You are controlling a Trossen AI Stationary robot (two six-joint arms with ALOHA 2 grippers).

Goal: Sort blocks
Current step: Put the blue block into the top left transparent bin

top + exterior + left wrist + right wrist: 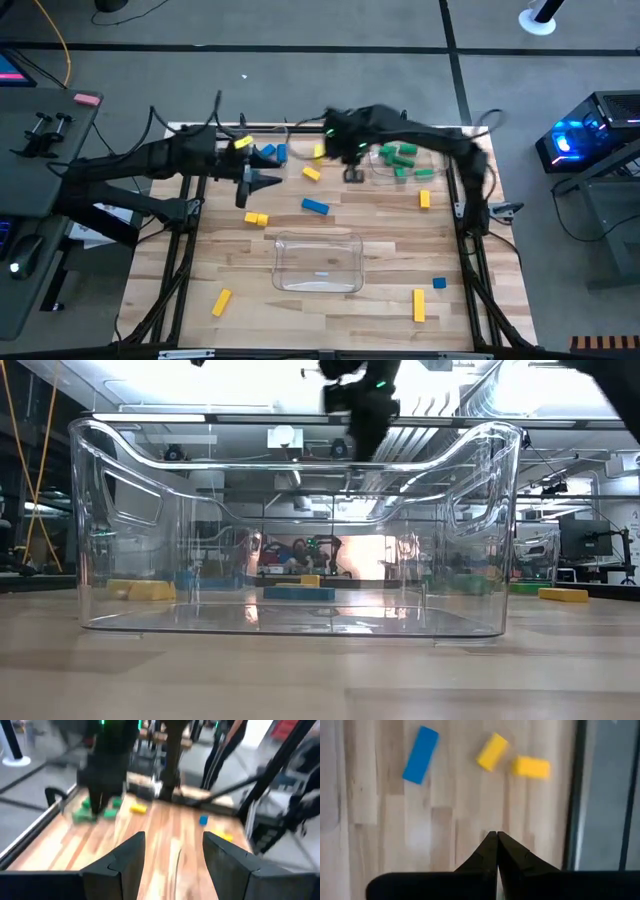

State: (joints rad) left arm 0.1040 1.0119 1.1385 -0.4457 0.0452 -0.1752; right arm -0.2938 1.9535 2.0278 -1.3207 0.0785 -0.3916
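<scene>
We see the left hand (268, 181) left of centre in the high view, its fingers (125, 862) spread apart and empty above bare tabletop (380, 225). The right hand (353, 174) hangs just above centre, clenched with nothing between its fingers (492, 855). The blocks lie scattered: green blocks (398, 158) cluster at the upper right in a clear bin, a blue bar (315, 207) sits at centre, a yellow pair (256, 218) lies left of it, and more yellow blocks (419, 305) and a blue cube (439, 284) lie at the lower right. An empty bin (318, 262) stands at lower centre.
</scene>
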